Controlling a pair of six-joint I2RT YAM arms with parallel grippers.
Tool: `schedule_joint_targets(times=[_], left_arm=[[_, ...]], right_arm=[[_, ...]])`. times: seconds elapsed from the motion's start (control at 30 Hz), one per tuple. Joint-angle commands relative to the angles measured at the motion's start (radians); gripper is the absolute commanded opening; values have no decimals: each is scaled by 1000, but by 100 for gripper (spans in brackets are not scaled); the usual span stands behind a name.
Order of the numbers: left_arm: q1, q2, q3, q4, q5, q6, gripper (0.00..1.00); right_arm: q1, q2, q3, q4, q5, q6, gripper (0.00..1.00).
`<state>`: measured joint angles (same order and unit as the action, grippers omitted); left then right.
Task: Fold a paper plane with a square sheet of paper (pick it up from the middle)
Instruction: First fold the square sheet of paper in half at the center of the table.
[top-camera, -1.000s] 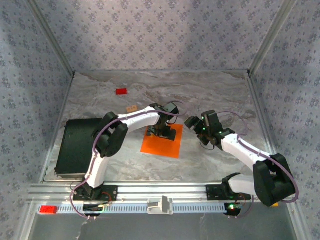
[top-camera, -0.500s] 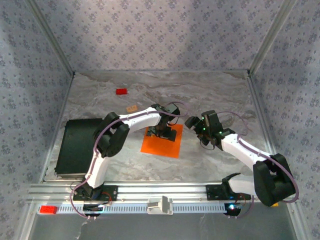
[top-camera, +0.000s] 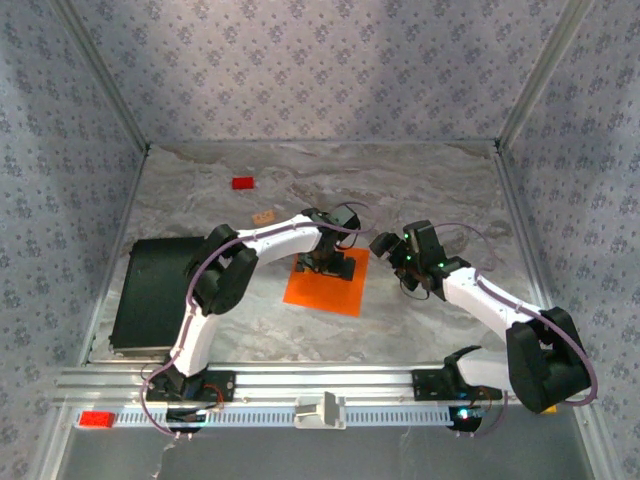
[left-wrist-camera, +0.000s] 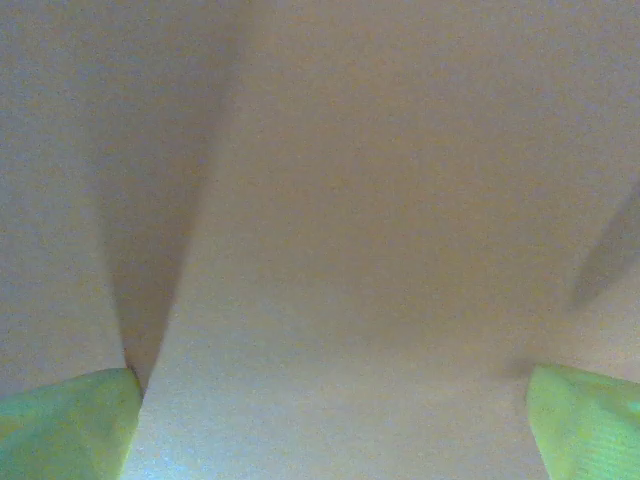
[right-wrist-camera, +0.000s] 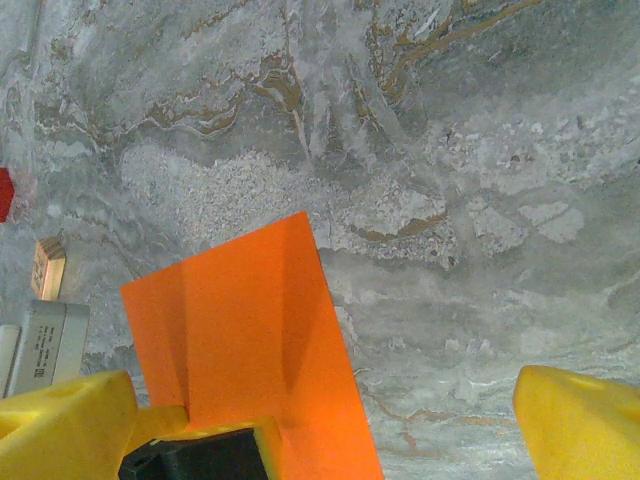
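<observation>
Staying on square sheet of paper (top-camera: 320, 292), left claw (top-camera: 330, 266) spread wide; right claw (top-camera: 386, 246) unmoved, spread

No text was legible; fine print on the pale grey housing (right-wrist-camera: 40, 345), at 8 o'clock, was unreadable.

Left arm reached forward and inward, left pincer (top-camera: 329, 264) pointed down, jaws wide apart. Right arm bent in toward centre, right pincer (top-camera: 387, 246) angled forward, jaws wide apart too
</observation>
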<state>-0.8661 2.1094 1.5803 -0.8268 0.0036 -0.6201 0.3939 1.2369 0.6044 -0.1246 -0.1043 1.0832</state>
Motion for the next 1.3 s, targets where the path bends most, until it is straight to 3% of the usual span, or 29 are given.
schedule_joint_targets(times=[0.0,0.37,1.27], left_arm=[[-6,15,-8,-18,2,-9,98],[-24,91,3,-80,-71,9,98],[-27,98,7,-76,-62,16,92]], right_arm=[[-7,-13,-12,-13,-3,-16,99],[-9,-7,-15,-11,-2,-11,99],[-8,-7,-5,-25,3,-8,99]])
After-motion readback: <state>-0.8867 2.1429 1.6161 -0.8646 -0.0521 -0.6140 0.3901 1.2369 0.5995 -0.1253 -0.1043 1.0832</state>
